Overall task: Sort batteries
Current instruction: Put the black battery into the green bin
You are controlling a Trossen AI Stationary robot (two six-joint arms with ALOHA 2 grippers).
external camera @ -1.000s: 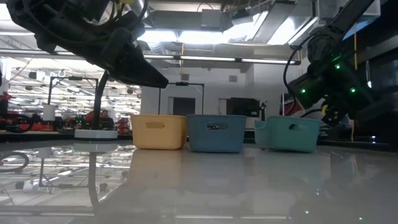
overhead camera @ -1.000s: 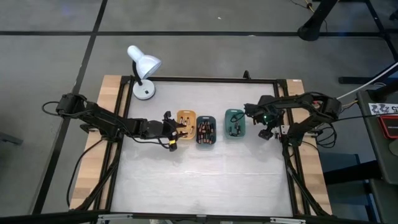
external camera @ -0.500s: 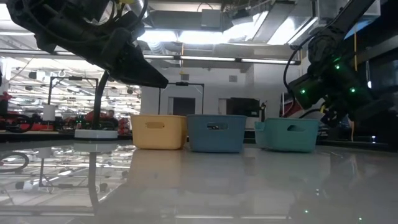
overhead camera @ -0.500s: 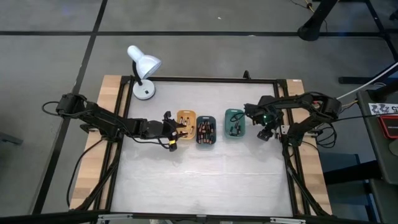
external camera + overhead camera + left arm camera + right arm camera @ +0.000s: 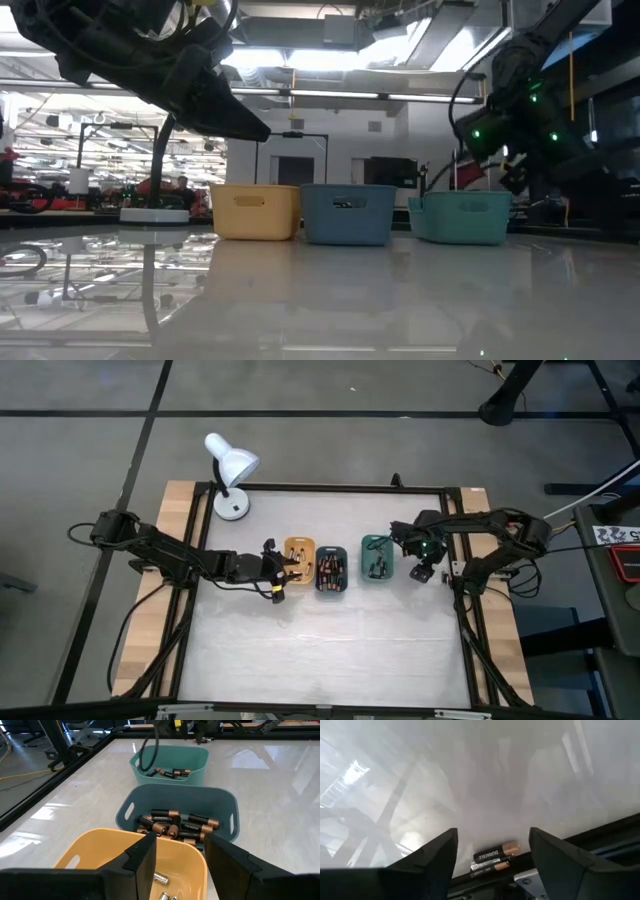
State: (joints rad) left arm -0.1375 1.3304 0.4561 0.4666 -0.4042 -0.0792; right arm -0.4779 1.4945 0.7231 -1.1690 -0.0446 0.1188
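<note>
Three small trays sit in a row in the middle of the white table [image 5: 320,650]: an orange tray [image 5: 299,550] on the left, a dark teal tray [image 5: 332,571] in the middle and a green tray [image 5: 377,557] on the right. The batteries [image 5: 175,826] lie in a pile in the dark teal tray. A few more batteries lie in the green tray, and some silvery ones lie at the bottom of the orange tray.

The left gripper [image 5: 180,857] hangs over the near edge of the orange tray. Its two dark fingers stand wide apart and nothing is between them.

The right gripper [image 5: 492,851] is just to the right of the green tray, up off the table. Its fingers are apart too. In the right wrist view three batteries show low between the fingers, but I cannot tell if the fingers hold them or if they just lie there.

A white desk lamp [image 5: 231,472] stands at the far left corner of the table.
</note>
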